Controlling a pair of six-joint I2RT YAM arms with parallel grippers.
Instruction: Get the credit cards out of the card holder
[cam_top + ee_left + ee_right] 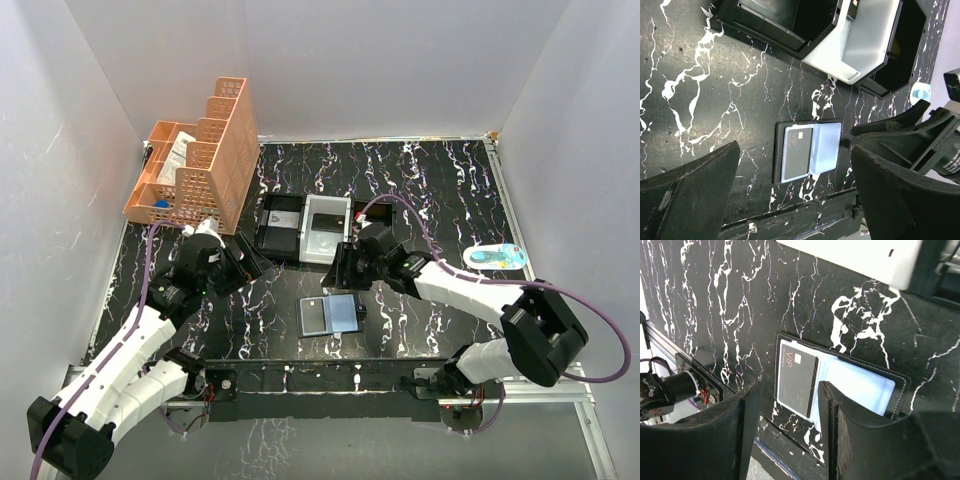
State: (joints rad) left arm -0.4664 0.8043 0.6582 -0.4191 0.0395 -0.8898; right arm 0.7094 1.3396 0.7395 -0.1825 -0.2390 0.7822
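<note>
The card holder (pixel 332 314) lies open mid-frame on the tabletop (pixel 420 190), with a dark card (pixel 797 375) in its left panel. The right pincer (pixel 787 440) hovers above it, half-spread and empty, and the left pincer (pixel 795 200) is spread wide. This looks like the approach; next, pinch the card's edge and slide it out.

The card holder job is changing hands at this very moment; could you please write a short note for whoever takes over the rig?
Left gripper: open, empty, left of the card holder.
Right gripper: jaws apart, empty, over the dark card.
Card holder: lying open on the table, in front of the tray.
Done: holder is open; some cards are out, in the tray.
Left: pull the dark card from its pocket. Whether the other pocket holds one, I cannot tell.
</note>
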